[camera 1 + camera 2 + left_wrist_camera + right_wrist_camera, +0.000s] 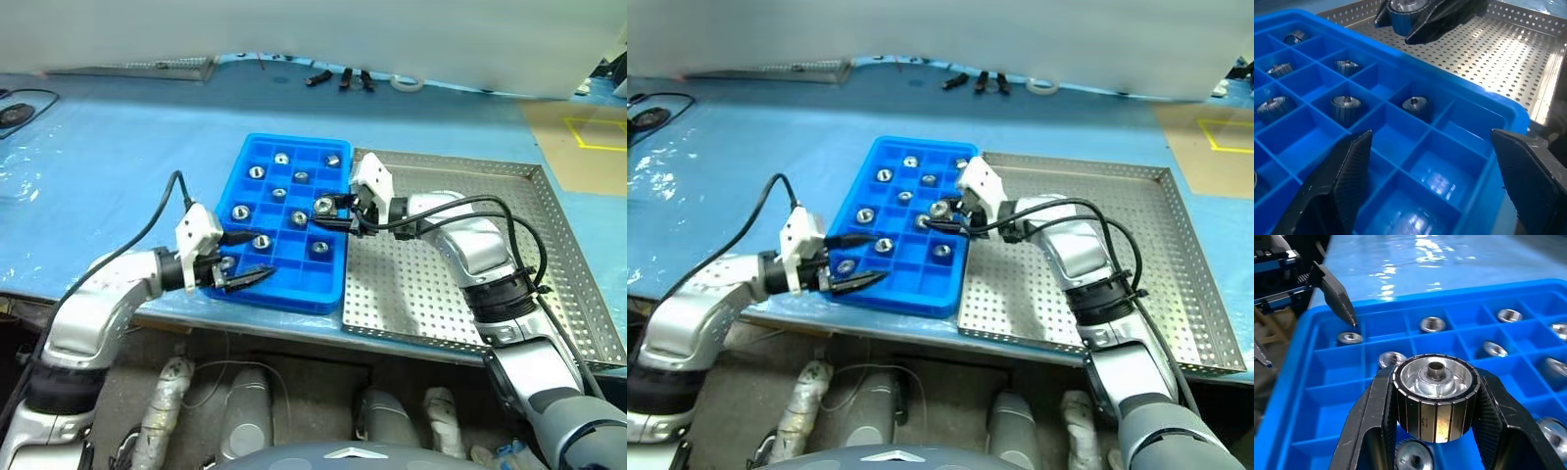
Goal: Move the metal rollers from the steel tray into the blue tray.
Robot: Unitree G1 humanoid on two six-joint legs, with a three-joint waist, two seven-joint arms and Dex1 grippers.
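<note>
Right wrist view: right hand [1436, 431] clamps roller [1436, 396], seemingly ribbed.

1. The counter [118, 166] was covered with a glossy pale blue sheet that reflected overhead light.
2. A narrow grey perforated strip [137, 69] lay at the far edge.
3. A black cable [24, 103] lay at far left.
4. Brown floor with yellow tape [593, 132] showed at right.

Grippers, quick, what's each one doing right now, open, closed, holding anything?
Left gripper: open, holding nothing, at the blue tray's near edge.
Right gripper: fingers shut on a metal roller, above the blue tray.
</note>
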